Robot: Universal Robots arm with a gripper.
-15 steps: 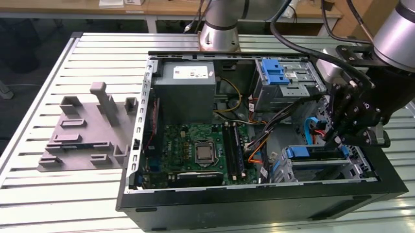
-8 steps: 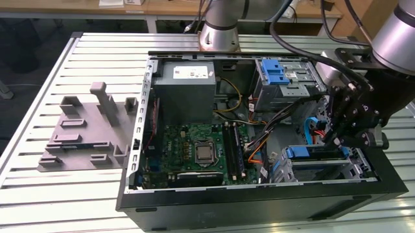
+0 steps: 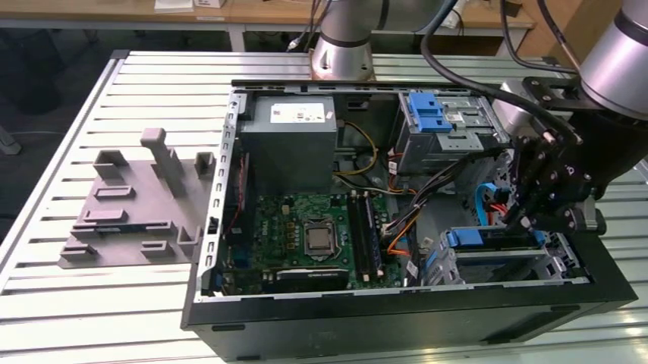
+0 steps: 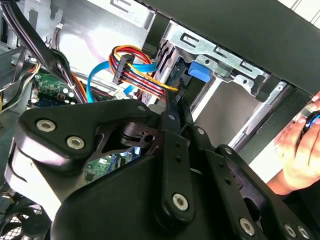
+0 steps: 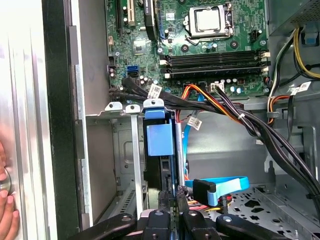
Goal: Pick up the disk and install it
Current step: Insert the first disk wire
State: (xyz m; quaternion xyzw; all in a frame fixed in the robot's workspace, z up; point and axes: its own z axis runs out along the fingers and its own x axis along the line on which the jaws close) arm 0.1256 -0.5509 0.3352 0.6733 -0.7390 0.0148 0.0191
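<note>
An open computer case (image 3: 405, 318) lies on its side on a slatted metal table (image 3: 121, 303), its inside facing up. The robot arm reaches in from the exterior view's right, and its black pincer (image 3: 535, 216) hangs over the drive cage (image 3: 511, 254) at the near right corner of the case.

In the first wrist view the disk (image 5: 159, 165) stands on edge in a slot of that cage, between upright grey metal rails. Its blue carrier frame shows as a blue tab, with the dark body of the disk running down behind it. The pincer (image 5: 172, 212) has its two black fingers (image 5: 164, 200) drawn close together at the edge of the disk, one on either side. They look clamped on it, though the contact itself is hard to make out. In the second wrist view the same narrow fingers (image 4: 172, 107) run up to the cage beside the blue tab (image 4: 199, 70).

A bundle of red, orange and yellow wires (image 4: 135, 62) and a flat blue cable (image 5: 220, 186) lie just beside the cage. The green motherboard (image 3: 303, 235) fills the middle of the case, with a grey power supply box (image 3: 294, 140) at the far side and a second bay with blue latches (image 3: 438, 114) at the far right. A grey moulded fixture (image 3: 136, 201) rests on the table, well apart on the exterior view's left. A person's hand (image 4: 300, 150) is a little way off the outside of the case.
</note>
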